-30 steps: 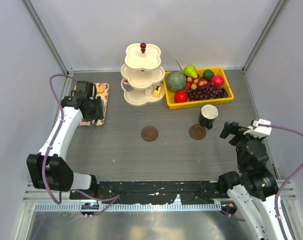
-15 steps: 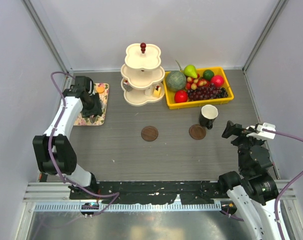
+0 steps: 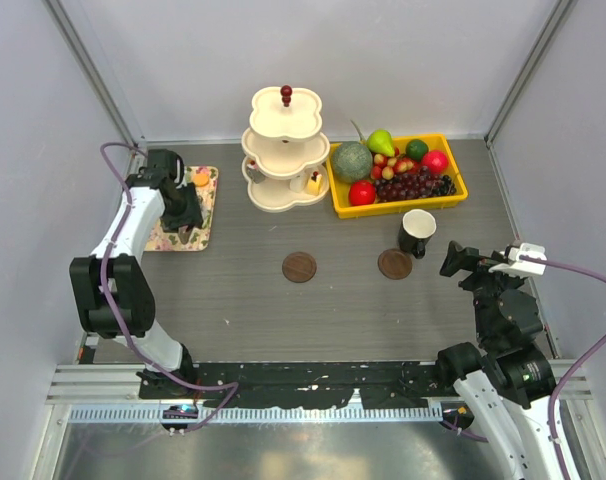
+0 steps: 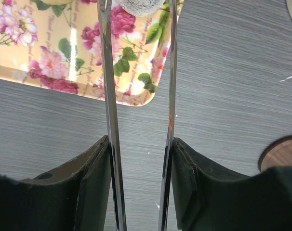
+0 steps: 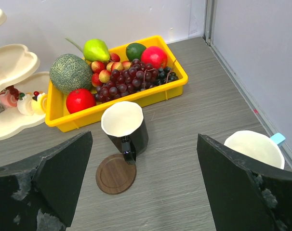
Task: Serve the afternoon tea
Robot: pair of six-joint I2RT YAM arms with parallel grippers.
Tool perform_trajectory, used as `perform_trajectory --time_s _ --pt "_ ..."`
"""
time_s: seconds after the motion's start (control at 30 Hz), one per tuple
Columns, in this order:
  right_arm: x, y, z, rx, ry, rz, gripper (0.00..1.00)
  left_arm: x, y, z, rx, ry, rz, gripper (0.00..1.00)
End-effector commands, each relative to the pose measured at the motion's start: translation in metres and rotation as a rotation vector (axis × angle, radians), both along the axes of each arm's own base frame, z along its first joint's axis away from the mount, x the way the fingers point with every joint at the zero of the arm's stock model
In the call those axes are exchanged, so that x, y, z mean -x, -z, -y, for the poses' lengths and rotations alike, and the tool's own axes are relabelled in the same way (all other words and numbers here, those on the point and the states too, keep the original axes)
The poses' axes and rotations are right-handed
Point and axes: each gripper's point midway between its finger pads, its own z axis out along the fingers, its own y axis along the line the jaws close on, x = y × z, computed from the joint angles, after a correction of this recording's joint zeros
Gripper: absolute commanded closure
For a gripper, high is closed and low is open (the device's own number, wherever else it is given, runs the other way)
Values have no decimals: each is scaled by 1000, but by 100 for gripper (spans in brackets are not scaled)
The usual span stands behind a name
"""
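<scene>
**Top view.** The left tool is hanging over the flowered tray at the left edge of the tabletop. An orange sweet is lying on the tray's far end, just beyond it. The tiered stand is standing well to the right of that tray. The right tool is pointing at the black mug, which is sitting near it. So the left arm is the nearer one for the tray, and the right arm for the mug.

**Left wrist view.** The left tool is gripping a pair of metal tongs, half closed, with the blades lying against its inner faces. The blades are running straight ahead over the flowered tray's near corner. A pale speckled sweet is sitting between their tips, cut off by the top edge. I cannot tell whether the blades are touching it.

**Right wrist view.** The right tool is standing wide and empty. The black mug is standing upright dead ahead, its handle facing the tool and its foot touching the far edge of a coaster. The white mug is standing just beside the right finger, partly hidden. The yellow tray of fruit is lying behind.
</scene>
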Motion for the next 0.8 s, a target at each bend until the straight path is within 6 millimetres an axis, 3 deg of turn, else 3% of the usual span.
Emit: perform_trajectory --time_s 0.0,0.27,0.7,0.77 --pt "-5 -9 -5 3 -24 31 4 -18 -10 -6 -1 -25 63 47" --pt "-4 -10 -5 2 -26 34 3 -15 1 -4 14 -19 25 47" --pt "-3 -11 -6 2 -32 39 3 -9 -1 2 40 0 -3 46" --pt "-3 -11 -6 2 -32 39 3 -9 -5 2 39 2 3 51"
